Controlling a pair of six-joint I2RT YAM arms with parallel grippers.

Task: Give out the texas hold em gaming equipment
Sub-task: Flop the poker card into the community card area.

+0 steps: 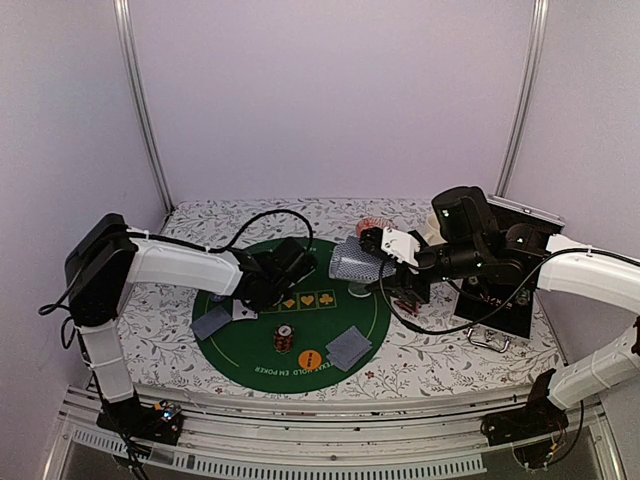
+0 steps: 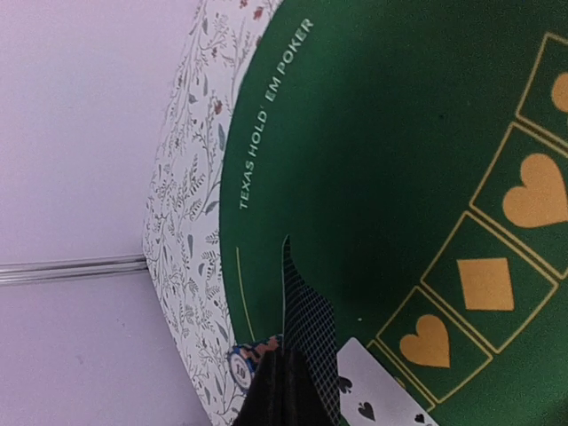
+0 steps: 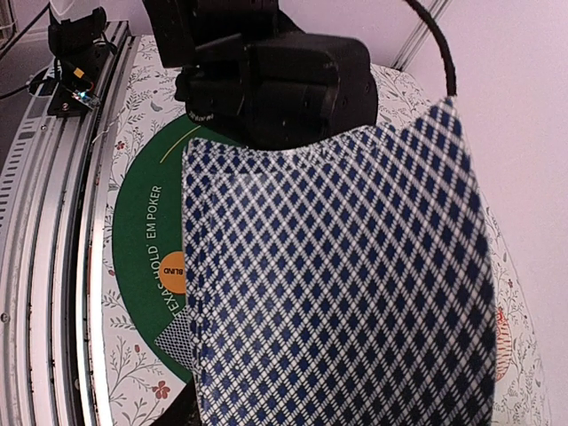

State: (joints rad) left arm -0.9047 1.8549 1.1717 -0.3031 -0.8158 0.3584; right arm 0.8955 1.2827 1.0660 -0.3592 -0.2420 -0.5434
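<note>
Card stock is light, thin, bendy and slick, so you should pinch it firmly by an edge. Your left tool (image 2: 286, 390) nips a single card (image 2: 306, 328) over the green mat's (image 1: 345, 312) left part. Your right tool (image 1: 378, 265) clamps a bowed packet of cards (image 3: 337, 284) above its far right.

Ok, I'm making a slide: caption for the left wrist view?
Left gripper pinches a blue-backed card over the green Texas Hold'em mat, beside a face-up card.
</note>
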